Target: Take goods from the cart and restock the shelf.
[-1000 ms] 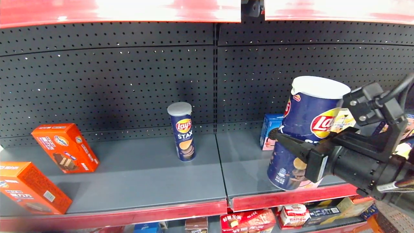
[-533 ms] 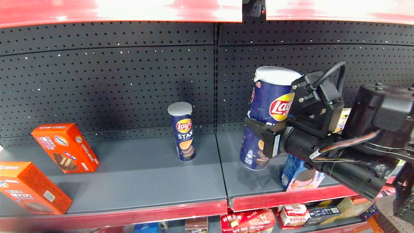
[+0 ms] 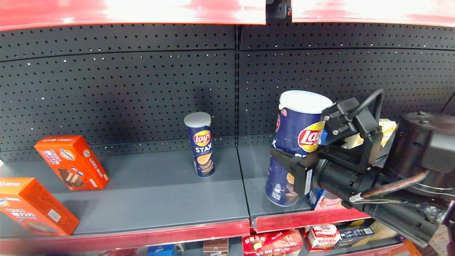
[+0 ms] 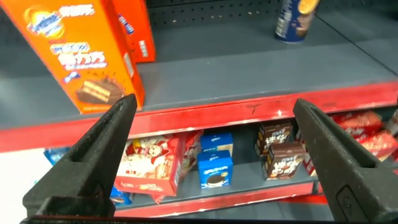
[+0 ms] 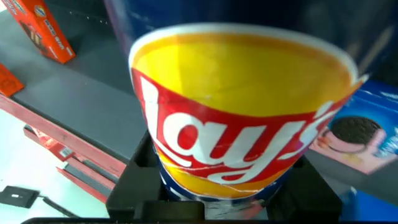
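Can (image 3: 296, 142) of crisps held in right gripper (image 3: 294, 160): the fingers are closed around its lower middle, one dark finger seen across the front of the tube. Long axis is near upright, with the white lid leaning slightly away from the standing can (image 3: 199, 144). The held can is placed to the right of the standing can, in the next shelf bay, and nearer the red front lip than the standing can is. Its base is seen low over the shelf (image 3: 149, 192); whether it is touching the deck cannot be told. From the right wrist camera the tube is seen square between the fingers.

Judgement: a straight lowering is called for, with the lean taken out before the grip is released, since a tall narrow tube is easily tipped.

A blue biscuit box (image 3: 321, 200) is noted just right of the held can, close beside its base. Contact cannot be told.

Left gripper (image 4: 214, 103) is far to the left of the standing can, fingers spread wide with nothing between them. The right arm is plainly the nearer one.

Count:
- cans, two (one held, one standing)
- orange boxes, two (image 3: 71, 161) (image 3: 33, 206), both well left of the standing can
- blue box, one
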You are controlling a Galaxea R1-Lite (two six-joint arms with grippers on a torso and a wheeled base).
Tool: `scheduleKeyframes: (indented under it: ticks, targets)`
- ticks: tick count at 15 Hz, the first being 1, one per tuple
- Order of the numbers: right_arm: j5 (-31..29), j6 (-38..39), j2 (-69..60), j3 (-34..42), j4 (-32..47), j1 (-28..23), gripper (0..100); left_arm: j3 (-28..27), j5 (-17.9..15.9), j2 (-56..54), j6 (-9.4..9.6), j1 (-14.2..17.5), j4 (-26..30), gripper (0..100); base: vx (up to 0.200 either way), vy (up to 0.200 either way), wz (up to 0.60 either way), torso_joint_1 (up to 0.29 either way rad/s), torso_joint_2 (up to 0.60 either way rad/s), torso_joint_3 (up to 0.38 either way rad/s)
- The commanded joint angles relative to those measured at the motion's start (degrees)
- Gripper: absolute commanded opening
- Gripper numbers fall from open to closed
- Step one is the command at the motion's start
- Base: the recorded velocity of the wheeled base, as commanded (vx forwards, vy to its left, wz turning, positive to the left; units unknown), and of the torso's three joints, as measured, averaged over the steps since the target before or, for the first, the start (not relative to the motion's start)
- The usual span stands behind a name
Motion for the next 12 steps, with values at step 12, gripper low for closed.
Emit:
scheduleKeyframes:
  ticks: [12]
  targets:
    - [-1.1, -0.1, -9.6, 11.3, -0.1, -1.8, 0, -13.3, -7.7, 13.2, -5.63, -3.5, -0.3, 100, 0.0, 0.0, 0.0, 0.0, 0.0, 0.0]
